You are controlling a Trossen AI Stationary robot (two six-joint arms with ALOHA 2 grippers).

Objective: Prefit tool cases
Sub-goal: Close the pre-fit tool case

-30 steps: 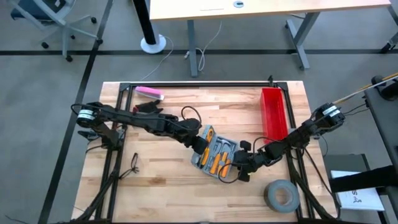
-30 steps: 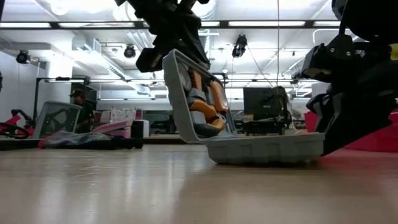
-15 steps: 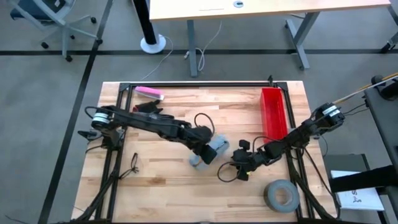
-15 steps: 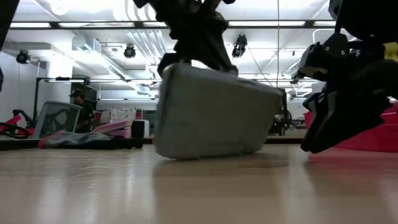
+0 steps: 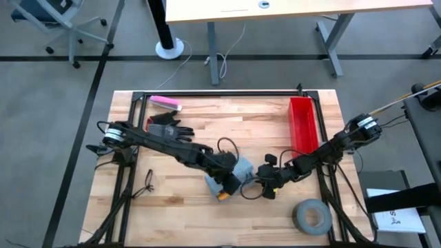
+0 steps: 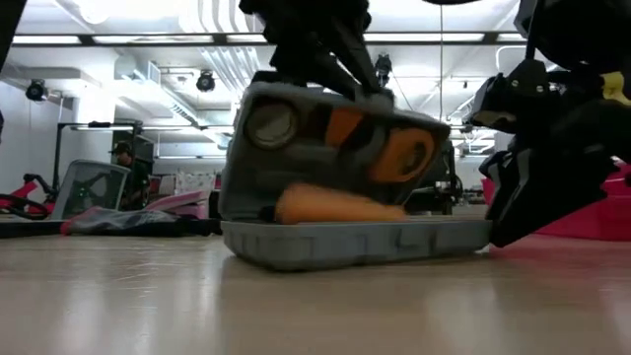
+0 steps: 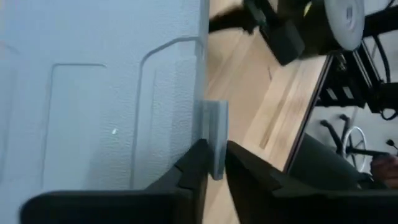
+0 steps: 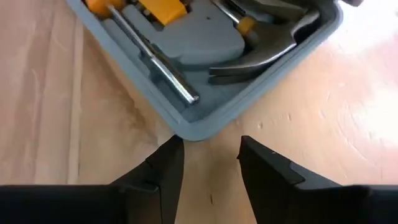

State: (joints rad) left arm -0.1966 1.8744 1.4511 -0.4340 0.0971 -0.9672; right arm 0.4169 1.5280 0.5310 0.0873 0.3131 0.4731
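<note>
The grey-blue tool case point(image 5: 238, 169) lies on the wooden table point(image 5: 186, 207) at its middle. Its base point(image 6: 355, 242) is flat on the wood. Its lid point(image 6: 335, 138) slants low over the base, with orange-handled tools point(image 6: 340, 207) showing in the gap. My left gripper point(image 5: 227, 178) reaches down onto the lid from above and is shut on it. My right gripper point(image 8: 208, 146) stands open at the case's right end, with the base's corner point(image 8: 193, 130) just ahead of its fingertips and nothing between the fingers. My left gripper pinches a small grey tab point(image 7: 214, 134) that sticks out from the lid's edge, between its two fingers. The fingers slant down at the lid from the table's left. The lid hangs tilted over the base. My right gripper: whether it touches the base's corner I cannot tell.
A red bin point(image 5: 303, 124) stands at the back right and a grey tape roll point(image 5: 311, 215) at the near right. A pink object point(image 5: 165, 103) and a black glove point(image 5: 165, 127) lie at the back left. The wood at the near left has a thin black cable on it.
My left gripper has moved toward the table's near edge and slightly down, carrying the lid with it. The lid has swung from nearly upright down over the base, which has stayed on the table. My right gripper has kept its place.
</note>
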